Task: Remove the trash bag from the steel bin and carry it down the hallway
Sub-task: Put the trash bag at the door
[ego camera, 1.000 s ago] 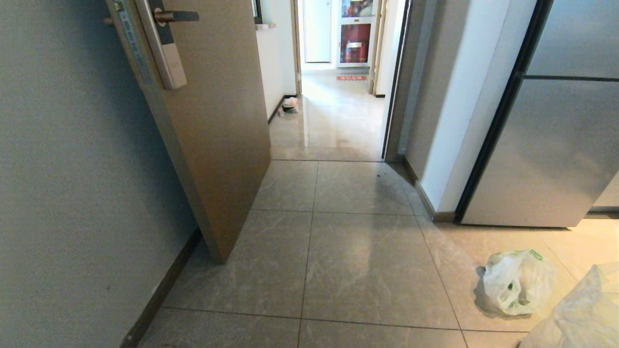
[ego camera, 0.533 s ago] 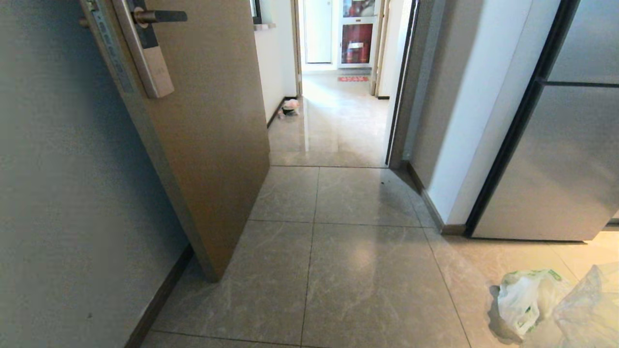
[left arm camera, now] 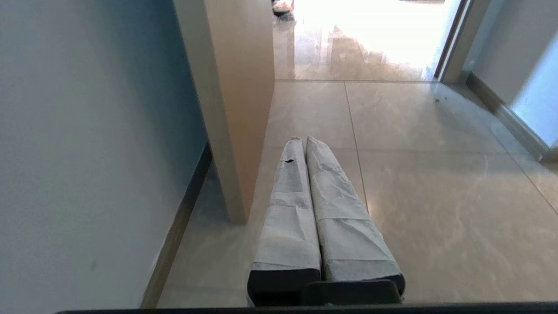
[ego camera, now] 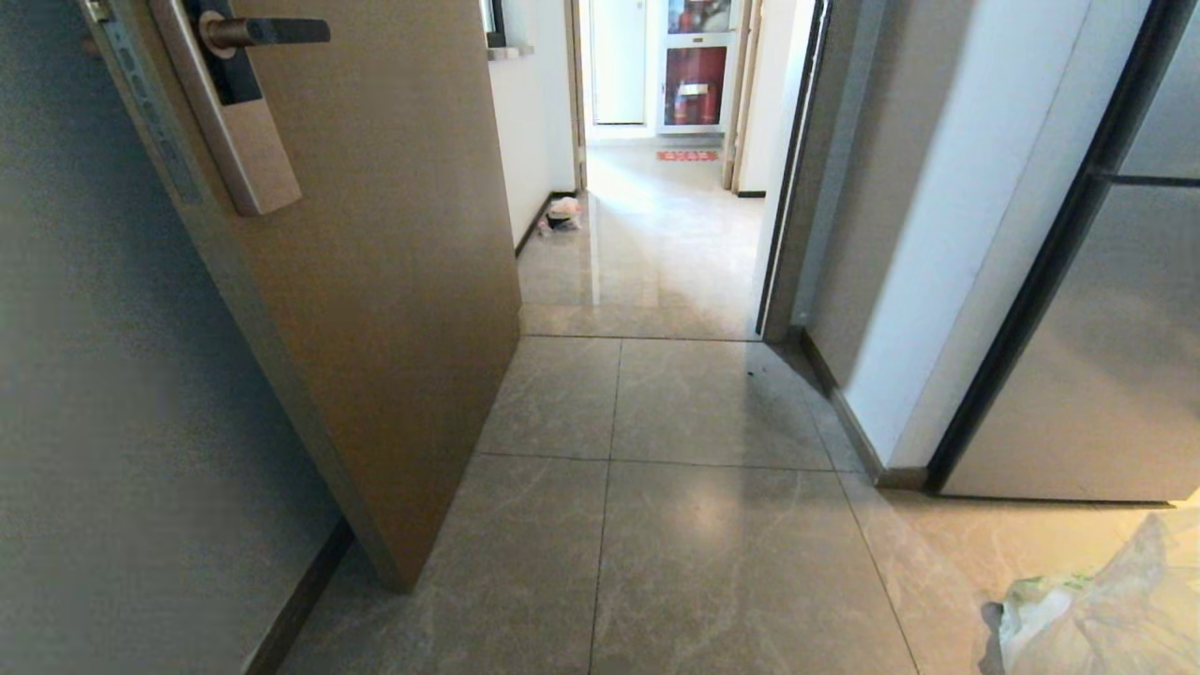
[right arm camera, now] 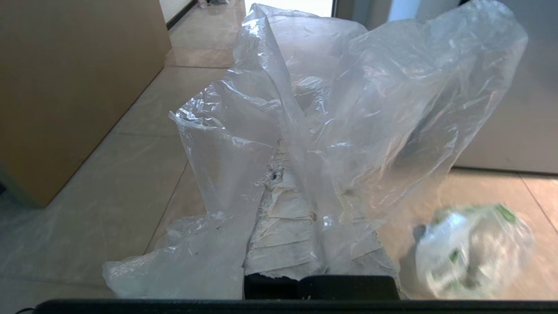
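Observation:
The trash bag (right arm camera: 348, 113), clear and crinkly, hangs bunched over my right gripper (right arm camera: 281, 150), whose paper-wrapped fingers are shut on it. Part of it drapes down to one side of the fingers. In the head view the trash bag (ego camera: 1139, 586) shows only at the lower right corner. My left gripper (left arm camera: 303, 139) is shut and empty, held level above the floor beside the door's edge. The hallway (ego camera: 647, 244) lies ahead through the open doorway. The steel bin is out of view.
An open brown door (ego camera: 375, 281) stands on the left, its edge near the left gripper. A grey steel-fronted cabinet (ego camera: 1116, 375) and a white wall corner (ego camera: 900, 412) are on the right. A white shopping bag with green print (right arm camera: 473, 250) lies on the tiles. A small bundle (ego camera: 562, 216) sits by the hallway wall.
The whole head view has shifted: the camera has moved forward toward the doorway. The door and the white shopping bag have slid toward the picture's edges. The clear bag stays at the lower right.

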You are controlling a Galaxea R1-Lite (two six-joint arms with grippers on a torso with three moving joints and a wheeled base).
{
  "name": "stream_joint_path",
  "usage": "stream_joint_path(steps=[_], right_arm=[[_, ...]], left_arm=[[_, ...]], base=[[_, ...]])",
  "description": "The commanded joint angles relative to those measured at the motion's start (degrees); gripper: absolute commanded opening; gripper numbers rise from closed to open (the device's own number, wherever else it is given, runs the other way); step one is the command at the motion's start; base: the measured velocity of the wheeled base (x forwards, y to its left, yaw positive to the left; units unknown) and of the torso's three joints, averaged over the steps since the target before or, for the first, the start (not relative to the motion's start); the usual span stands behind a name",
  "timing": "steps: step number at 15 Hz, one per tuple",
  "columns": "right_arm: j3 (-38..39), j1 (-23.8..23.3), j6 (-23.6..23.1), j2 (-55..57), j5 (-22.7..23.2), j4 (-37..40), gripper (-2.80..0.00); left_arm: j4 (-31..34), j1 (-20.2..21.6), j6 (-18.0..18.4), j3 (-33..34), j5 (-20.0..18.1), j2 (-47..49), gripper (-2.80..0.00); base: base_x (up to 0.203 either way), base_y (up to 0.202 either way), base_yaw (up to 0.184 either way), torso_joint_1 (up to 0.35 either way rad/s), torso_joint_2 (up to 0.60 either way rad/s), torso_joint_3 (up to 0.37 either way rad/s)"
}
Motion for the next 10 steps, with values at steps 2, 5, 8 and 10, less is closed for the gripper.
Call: stream_joint_path(steps=[2, 5, 8, 10], right_arm=[[0.0, 0.0, -0.1, 0.1, 0.0, 0.0, -2.80], [0.0, 0.0, -0.1, 0.1, 0.0, 0.0, -2.80], [0.0, 0.0, -0.1, 0.1, 0.0, 0.0, -2.80], [0.0, 0.0, -0.1, 0.1, 0.0, 0.0, -2.80]], left_arm=[[0.0, 0.0, 0.0, 0.0, 0.0, 0.0, -2.80], [0.0, 0.0, 0.0, 0.0, 0.0, 0.0, -2.80], [0.0, 0.0, 0.0, 0.0, 0.0, 0.0, -2.80], [0.0, 0.0, 0.0, 0.0, 0.0, 0.0, -2.80]], base=[[0.192, 0.000, 0.000, 0.004, 0.00, 0.001], [0.191, 0.000, 0.001, 0.002, 0.00, 0.002], [0.193, 0.000, 0.000, 0.005, 0.00, 0.004], [0.196, 0.000, 0.002, 0.003, 0.00, 0.003]])
